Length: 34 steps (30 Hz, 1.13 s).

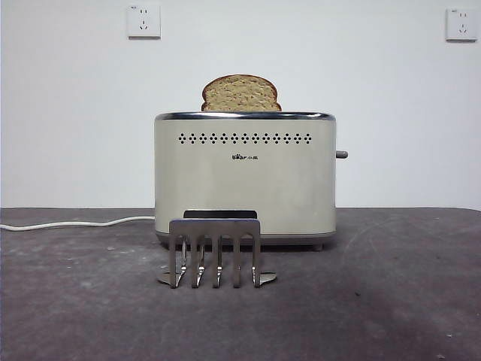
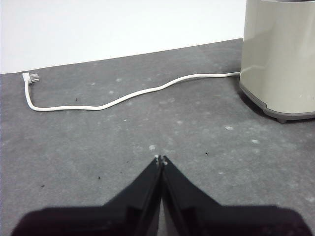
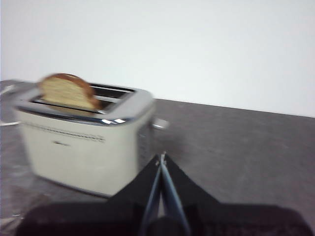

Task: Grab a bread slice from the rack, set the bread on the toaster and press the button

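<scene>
The cream toaster [image 1: 244, 177] stands mid-table with the slice of bread [image 1: 240, 94] upright in a slot, its domed top above the chrome rim. The silver rack [image 1: 216, 252] stands in front of the toaster with nothing in it. The small dark button [image 1: 342, 154] sticks out of the toaster's right side. My right gripper [image 3: 162, 156] is shut and empty, off the toaster's button end; its view shows the toaster [image 3: 83, 142], the bread [image 3: 66, 92] and the button [image 3: 160, 124]. My left gripper [image 2: 161, 159] is shut and empty above the table, beside the toaster [image 2: 280, 59]. Neither arm shows in the front view.
The toaster's white power cord [image 1: 75, 223] runs off to the left over the dark grey table [image 1: 391, 301]; its plug [image 2: 30, 77] lies loose in the left wrist view. Two wall sockets [image 1: 143, 21] sit high on the white wall behind.
</scene>
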Available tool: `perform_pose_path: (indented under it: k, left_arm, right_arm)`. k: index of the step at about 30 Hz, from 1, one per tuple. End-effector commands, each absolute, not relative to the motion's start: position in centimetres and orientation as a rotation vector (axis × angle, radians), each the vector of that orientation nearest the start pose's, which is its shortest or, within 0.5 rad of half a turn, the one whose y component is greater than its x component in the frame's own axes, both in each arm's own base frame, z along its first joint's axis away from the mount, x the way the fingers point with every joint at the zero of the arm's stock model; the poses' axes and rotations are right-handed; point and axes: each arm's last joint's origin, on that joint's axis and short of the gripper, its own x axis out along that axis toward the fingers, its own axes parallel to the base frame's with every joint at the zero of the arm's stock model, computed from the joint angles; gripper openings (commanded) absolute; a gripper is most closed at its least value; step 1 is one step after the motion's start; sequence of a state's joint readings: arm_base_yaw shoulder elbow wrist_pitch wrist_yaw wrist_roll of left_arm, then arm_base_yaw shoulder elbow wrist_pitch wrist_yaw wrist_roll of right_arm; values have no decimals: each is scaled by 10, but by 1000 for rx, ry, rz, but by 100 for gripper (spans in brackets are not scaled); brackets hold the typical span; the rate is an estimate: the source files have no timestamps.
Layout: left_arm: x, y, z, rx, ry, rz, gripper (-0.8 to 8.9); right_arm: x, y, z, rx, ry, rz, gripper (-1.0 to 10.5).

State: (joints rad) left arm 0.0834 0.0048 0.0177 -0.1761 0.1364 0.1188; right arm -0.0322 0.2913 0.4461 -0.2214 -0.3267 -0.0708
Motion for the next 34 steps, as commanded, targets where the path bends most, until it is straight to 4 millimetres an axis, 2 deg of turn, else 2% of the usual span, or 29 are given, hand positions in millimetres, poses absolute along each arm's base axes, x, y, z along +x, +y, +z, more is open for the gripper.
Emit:
perform_pose_path:
  k: [1, 6, 11, 17, 20, 34]
  left_arm:
    - [96, 4, 148, 95, 171, -57, -3]
    - [96, 4, 148, 95, 171, -57, -3]
    - [96, 4, 148, 95, 171, -57, -3]
    - [96, 4, 148, 95, 170, -57, -3]
    - [96, 4, 148, 95, 171, -57, -3]
    - [96, 4, 148, 95, 170, -57, -3]
  right_arm:
    - [94, 4, 243, -18, 58, 227, 1]
    - [93, 2, 208, 8, 55, 149, 1]
    - [94, 2, 178, 36, 93, 141, 1]
    - [96, 2, 153, 86, 132, 138, 1]
    - [96, 2, 149, 82, 173, 124, 1]
    - [96, 1, 149, 118, 171, 111, 1]
